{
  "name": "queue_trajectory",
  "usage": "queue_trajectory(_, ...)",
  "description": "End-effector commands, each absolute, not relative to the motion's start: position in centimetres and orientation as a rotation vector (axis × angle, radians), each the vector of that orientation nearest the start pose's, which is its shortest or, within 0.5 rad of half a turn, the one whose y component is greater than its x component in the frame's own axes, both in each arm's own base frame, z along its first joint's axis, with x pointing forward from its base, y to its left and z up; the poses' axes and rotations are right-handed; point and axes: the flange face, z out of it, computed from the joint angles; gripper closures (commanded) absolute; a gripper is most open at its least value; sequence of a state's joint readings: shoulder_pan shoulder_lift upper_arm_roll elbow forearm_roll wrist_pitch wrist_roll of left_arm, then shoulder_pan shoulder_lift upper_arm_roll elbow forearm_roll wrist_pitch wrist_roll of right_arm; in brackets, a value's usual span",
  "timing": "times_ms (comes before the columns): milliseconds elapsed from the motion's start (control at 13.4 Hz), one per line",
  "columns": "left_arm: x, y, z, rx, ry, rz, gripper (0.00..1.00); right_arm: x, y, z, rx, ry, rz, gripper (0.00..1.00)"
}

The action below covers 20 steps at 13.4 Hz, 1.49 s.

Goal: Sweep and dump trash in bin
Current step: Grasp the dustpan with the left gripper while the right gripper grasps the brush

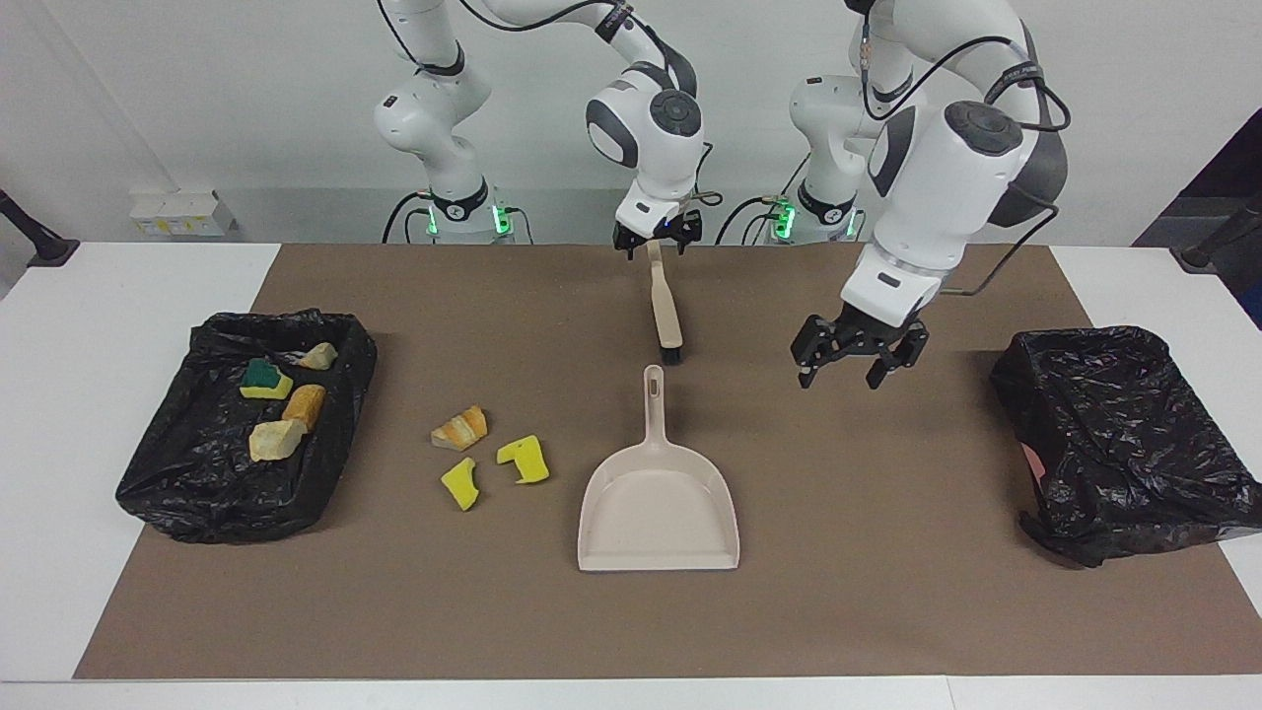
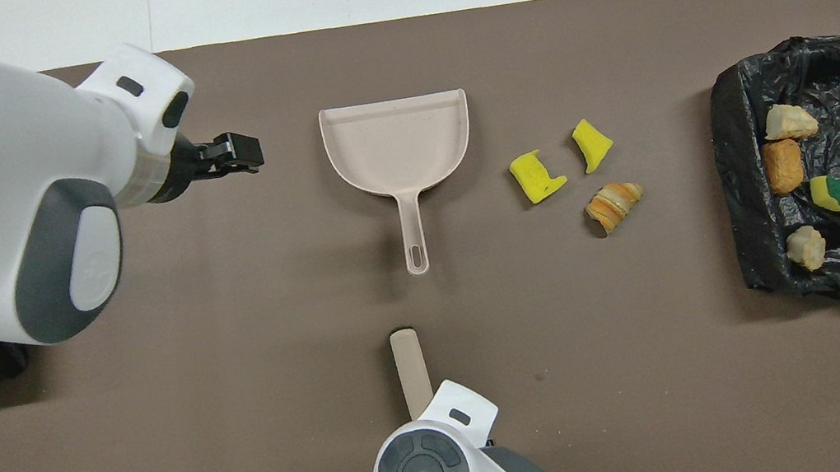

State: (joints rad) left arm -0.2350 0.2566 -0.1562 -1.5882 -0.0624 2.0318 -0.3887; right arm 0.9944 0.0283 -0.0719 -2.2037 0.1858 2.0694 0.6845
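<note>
trash (image 1: 460,428) to sweep is three loose scraps on the brown mat (image 1: 887,592), toward the right arm's end, between the dustpan and a lined bin.

nearest the robots, the right gripper (image 1: 658,242) hangs over the handle tip of the brush (image 1: 666,311), its claw released; the brush lies flat on the mat, a slim beige stick with a dark bristle end pointing at the dustpan's handle. the left gripper (image 1: 856,367) hovers high over bare mat beside that handle, claw spread wide and grasping nothing.

farther out lies the croissant-like piece (image 1: 460,428), golden and ridged, then two bright yellow sponge chunks (image 1: 525,460), soft and ragged-cut. beside them the dustpan (image 1: 659,508) sits flat, smooth beige plastic, its open mouth facing away from the robots. the bin (image 1: 197,503) at the right arm's end, in crinkly glossy black film, already holds four scraps; another black-lined bin (image 1: 1124,434) sits at the left arm's end.

judging by this, no tool is in hand. next, each arm likely needs one: the pan's thin handle calls for a low, centred pinch, and the pan must turn to face the scraps.
</note>
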Motion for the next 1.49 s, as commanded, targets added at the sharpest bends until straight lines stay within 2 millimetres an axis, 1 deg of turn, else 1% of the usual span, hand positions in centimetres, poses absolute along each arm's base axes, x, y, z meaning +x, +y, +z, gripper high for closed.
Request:
queue_trajectory(0,61.4,-29.8,47.4,-3.294,-0.057,-0.245,0.00,28.4,41.2,34.5,-3.109,-0.176,0.369,0.00)
queue_trajectory(149,60.1,-32.7,45.5,-3.292,0.006,-0.192,0.00,28.1,41.2,34.0,-3.105,-0.161,0.366,0.14)
queue_trajectory(223,59.8,-34.0,44.0,-3.289,-0.010,-0.159,0.00,28.2,41.2,33.9,-3.101,-0.148,0.371,0.24)
queue_trajectory(298,59.0,-35.8,43.3,-3.294,-0.016,-0.158,0.00,28.2,41.2,33.8,-3.100,-0.148,0.370,0.35)
queue_trajectory(447,57.7,-38.2,41.4,-3.281,-0.054,-0.152,0.00,28.3,41.2,33.8,-3.097,-0.144,0.363,0.46)
queue_trajectory(521,57.5,-38.7,41.0,-3.275,-0.047,-0.160,0.00,28.3,41.2,33.7,-3.099,-0.144,0.365,0.52)
queue_trajectory(596,57.2,-39.5,39.1,-3.265,-0.038,-0.118,0.00,28.3,41.2,33.5,-3.099,-0.160,0.368,0.70)
queue_trajectory(670,56.2,-41.2,36.5,-3.243,-0.002,-0.072,0.00,28.4,41.3,33.5,-3.098,-0.169,0.368,0.91)
queue_trajectory(745,56.1,-41.6,35.9,-3.232,0.017,-0.085,0.00,28.8,41.2,33.3,-3.101,-0.160,0.374,1.00)
queue_trajectory(819,56.0,-41.8,35.9,-3.228,0.027,-0.092,0.00,29.4,41.0,33.3,-3.106,-0.141,0.390,1.00)
queue_trajectory(968,56.2,-41.8,36.0,-3.235,0.028,-0.111,0.00,29.7,40.5,34.0,-3.103,-0.109,0.411,1.00)
queue_trajectory(1043,56.2,-41.9,35.9,-3.235,0.029,-0.106,0.00,29.9,39.5,34.7,-3.112,-0.104,0.455,1.00)
queue_trajectory(1117,56.2,-41.9,35.9,-3.235,0.029,-0.107,0.04,30.3,38.3,36.1,-3.112,-0.086,0.490,1.00)
queue_trajectory(1191,56.2,-41.8,35.8,-3.231,0.023,-0.094,0.15,30.5,37.0,37.4,-3.112,-0.075,0.526,1.00)
queue_trajectory(1266,56.1,-41.7,36.0,-3.226,0.025,-0.089,0.20,30.6,35.8,39.0,-3.104,-0.084,0.550,1.00)
queue_trajectory(1340,56.1,-41.8,36.1,-3.227,0.025,-0.081,0.38,31.2,34.5,40.3,-3.092,-0.085,0.556,1.00)
queue_trajectory(1415,56.0,-41.9,36.1,-3.232,0.018,-0.072,0.95,32.2,32.9,41.3,-3.082,-0.083,0.550,1.00)
